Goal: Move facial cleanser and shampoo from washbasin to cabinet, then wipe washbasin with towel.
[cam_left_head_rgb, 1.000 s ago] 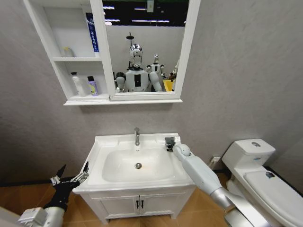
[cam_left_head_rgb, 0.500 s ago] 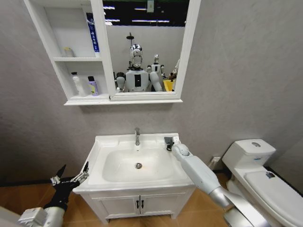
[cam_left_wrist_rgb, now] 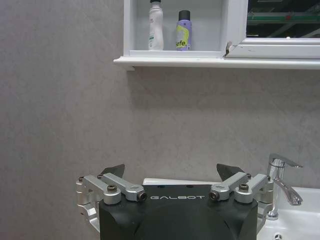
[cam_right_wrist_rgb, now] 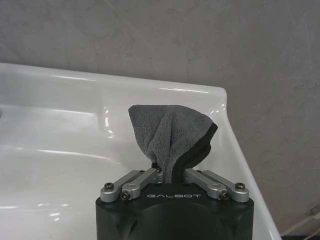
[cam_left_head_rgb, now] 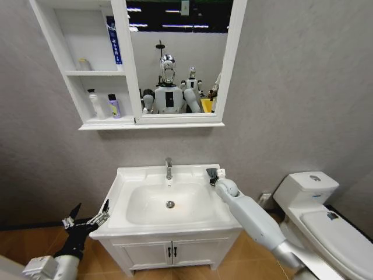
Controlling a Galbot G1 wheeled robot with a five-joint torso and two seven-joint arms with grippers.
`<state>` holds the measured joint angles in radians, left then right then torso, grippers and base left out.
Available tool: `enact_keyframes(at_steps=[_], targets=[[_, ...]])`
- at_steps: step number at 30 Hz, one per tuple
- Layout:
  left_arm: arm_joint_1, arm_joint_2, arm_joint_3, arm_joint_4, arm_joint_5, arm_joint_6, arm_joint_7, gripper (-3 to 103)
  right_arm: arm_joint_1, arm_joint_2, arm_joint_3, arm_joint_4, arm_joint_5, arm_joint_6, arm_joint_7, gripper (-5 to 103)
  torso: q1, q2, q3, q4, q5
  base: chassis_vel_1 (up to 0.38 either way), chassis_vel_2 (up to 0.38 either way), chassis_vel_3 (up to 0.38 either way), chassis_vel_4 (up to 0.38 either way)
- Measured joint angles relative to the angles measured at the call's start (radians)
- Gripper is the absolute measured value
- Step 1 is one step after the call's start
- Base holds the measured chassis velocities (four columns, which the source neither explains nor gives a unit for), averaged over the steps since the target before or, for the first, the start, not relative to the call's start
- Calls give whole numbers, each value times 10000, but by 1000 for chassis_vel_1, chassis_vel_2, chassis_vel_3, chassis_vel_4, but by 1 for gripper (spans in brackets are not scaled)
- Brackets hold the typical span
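Our right gripper (cam_right_wrist_rgb: 170, 172) is clamped on the towel (cam_right_wrist_rgb: 170, 140) at the back right corner of the washbasin (cam_left_head_rgb: 169, 204), the grey cloth fanning up from between the closed fingers. We see the cabinet (cam_left_head_rgb: 93, 73) up on the wall to the left of the mirror (cam_left_head_rgb: 178, 58), with bottles on its shelves (two on the lowest). Our left gripper (cam_left_head_rgb: 87, 219) hangs low beside the washbasin's left edge, fingers spread wide and holding nothing.
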<state>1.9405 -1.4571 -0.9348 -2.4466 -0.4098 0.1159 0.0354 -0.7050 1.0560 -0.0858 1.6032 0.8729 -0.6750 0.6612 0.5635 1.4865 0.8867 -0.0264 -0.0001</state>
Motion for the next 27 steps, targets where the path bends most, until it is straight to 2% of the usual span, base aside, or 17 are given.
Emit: enact_keyframes(at_steps=[6,8,13,27], targets=[[0,0,0,0,0,0,0,100,-639,70,-284,865,350,-75,448,5,-1,1,0,0,-1,0,0,0,0],[0,0,0,0,0,0,0,100,-850,313,-471,968,640,-70,643,5,-1,0,0,0,0,0,0,0,0],[0,0,0,0,0,0,0,100,-991,909,-701,637,649,71,704,5,-1,0,1,1,0,0,0,0,0],[0,0,0,0,0,1,0,100,-1322,1131,-209,-356,294,115,287,5,-1,0,1,1,0,0,0,0,0]])
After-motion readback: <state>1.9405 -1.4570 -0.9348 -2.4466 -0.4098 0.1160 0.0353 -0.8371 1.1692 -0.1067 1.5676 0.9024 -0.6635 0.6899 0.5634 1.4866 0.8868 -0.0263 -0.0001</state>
